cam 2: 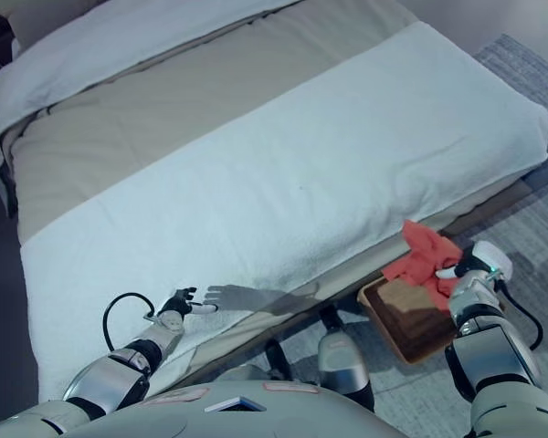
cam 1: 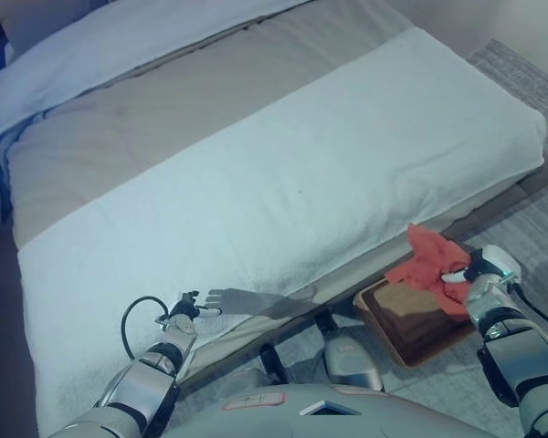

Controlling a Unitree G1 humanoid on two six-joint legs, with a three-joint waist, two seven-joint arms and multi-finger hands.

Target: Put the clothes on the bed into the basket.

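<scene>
A red cloth (cam 1: pixel 432 262) hangs from my right hand (cam 1: pixel 472 271) over the brown wooden basket (cam 1: pixel 414 321), which stands on the floor beside the bed. My right hand is shut on the cloth; it also shows in the right eye view (cam 2: pixel 461 271). The cloth's lower part drapes over the basket's far rim. My left hand (cam 1: pixel 187 308) hovers with relaxed, open fingers above the near edge of the bed's white blanket (cam 1: pixel 283 192), empty. No other clothes show on the bed.
The bed has a beige sheet (cam 1: pixel 192 91) and a white cover (cam 1: pixel 119 41) at the far side. A grey rug (cam 1: pixel 530 219) lies on the floor to the right, under the basket.
</scene>
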